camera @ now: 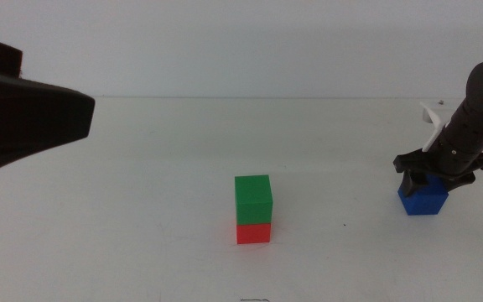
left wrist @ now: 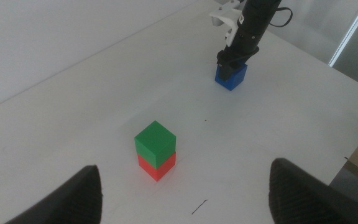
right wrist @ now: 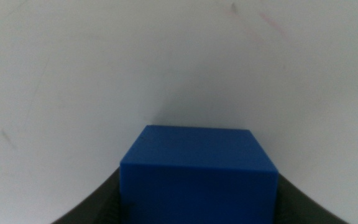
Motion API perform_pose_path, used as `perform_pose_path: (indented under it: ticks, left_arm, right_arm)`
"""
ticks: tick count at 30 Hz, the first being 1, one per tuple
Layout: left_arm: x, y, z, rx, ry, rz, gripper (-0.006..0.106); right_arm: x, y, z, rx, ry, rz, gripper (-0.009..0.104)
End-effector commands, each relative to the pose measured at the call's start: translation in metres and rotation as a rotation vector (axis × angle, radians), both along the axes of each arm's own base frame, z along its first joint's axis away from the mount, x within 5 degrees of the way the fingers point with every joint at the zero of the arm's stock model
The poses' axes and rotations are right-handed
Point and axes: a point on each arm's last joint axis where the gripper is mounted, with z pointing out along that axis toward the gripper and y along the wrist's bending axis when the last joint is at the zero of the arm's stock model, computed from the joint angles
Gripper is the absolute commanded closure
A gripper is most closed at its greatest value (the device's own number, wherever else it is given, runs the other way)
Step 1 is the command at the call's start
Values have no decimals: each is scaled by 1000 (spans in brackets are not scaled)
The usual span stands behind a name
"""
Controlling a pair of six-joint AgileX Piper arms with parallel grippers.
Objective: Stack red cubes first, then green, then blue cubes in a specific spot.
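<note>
Straddling the blue cube (camera: 423,201), right gripper (camera: 433,179) fingers – grip unclear – green cube (camera: 253,200) atop red cube (camera: 253,232)

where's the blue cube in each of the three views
Middle view: blue cube on the table at the right, under the right gripper.
Left wrist view: blue cube far across the table, below the right arm.
Right wrist view: blue cube fills the near centre, between that gripper's jaws.
Shared landmark: the green cube stacked on the red cube, seen in the middle and left wrist views only.
</note>
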Motion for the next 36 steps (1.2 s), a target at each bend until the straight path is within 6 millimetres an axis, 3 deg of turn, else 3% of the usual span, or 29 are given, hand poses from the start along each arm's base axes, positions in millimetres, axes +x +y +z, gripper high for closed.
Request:
perform_pose_path:
  ticks: [1, 5, 10, 14, 20, 26, 36]
  left_arm:
    - [-2, -1, 12, -75, -52, 5, 11]
    - [-2, -1, 12, -75, -52, 5, 11]
    - [-2, -1, 12, -75, -52, 5, 11]
    - [-2, -1, 12, -75, -52, 5, 11]
    - [-2, -1, 12, -75, -52, 5, 11]
    - [-2, -1, 12, -75, -52, 5, 11]
    - [-2, -1, 12, -75, -52, 5, 11]
  right_arm:
    - [-1, -1, 39, -3, -79, 0, 93]
    - [-6, 12, 68, -6, -66, 5, 96]
    - [-15, 46, 118, -69, -133, -56, 96]
    - [-25, 88, 152, -117, -176, -44, 96]
    - [-46, 151, 186, -21, -284, 14, 96]
    - [-64, 194, 186, 58, -313, 42, 96]
    - [-71, 231, 161, 86, -249, 17, 96]
